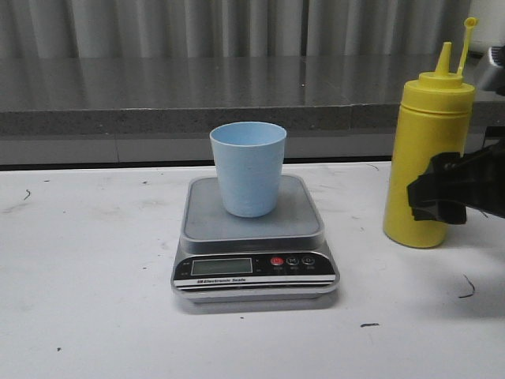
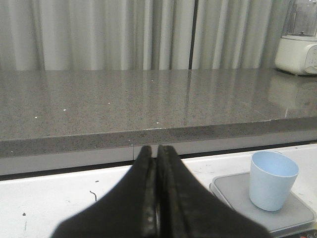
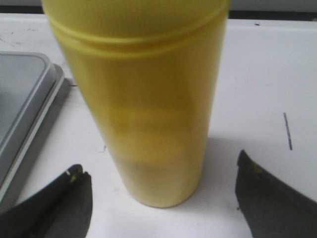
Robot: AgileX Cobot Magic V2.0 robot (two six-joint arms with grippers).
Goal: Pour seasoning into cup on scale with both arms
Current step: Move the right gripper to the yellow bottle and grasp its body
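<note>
The tall yellow plastic squeeze bottle (image 1: 427, 158) of seasoning stands upright near the counter's right edge, long axis vertical, cone nozzle up with its tethered cap flipped aside. The right gripper (image 1: 451, 189) is right there at the bottle's lower half, reaching in from the right edge. The wrist view shows its jaws spread wide, 1 dark finger (image 3: 59, 210) on each side of the bottle (image 3: 148, 109) and white counter visible in both gaps, so nothing is pinched yet. Bottle dead centre between them; closing squarely across that upright body looks like the next call. The pale blue tapered plastic cup (image 1: 248, 168) sits upright on the grey platform of the small silver digital scale (image 1: 254, 237) mid-counter, well apart from the bottle, toward the left. The left gripper (image 2: 157, 198) has its jaws pressed together, holding nothing, hanging back on the counter's left side with the cup (image 2: 272, 179) ahead. The right arm is clearly nearer the bottle.
</note>
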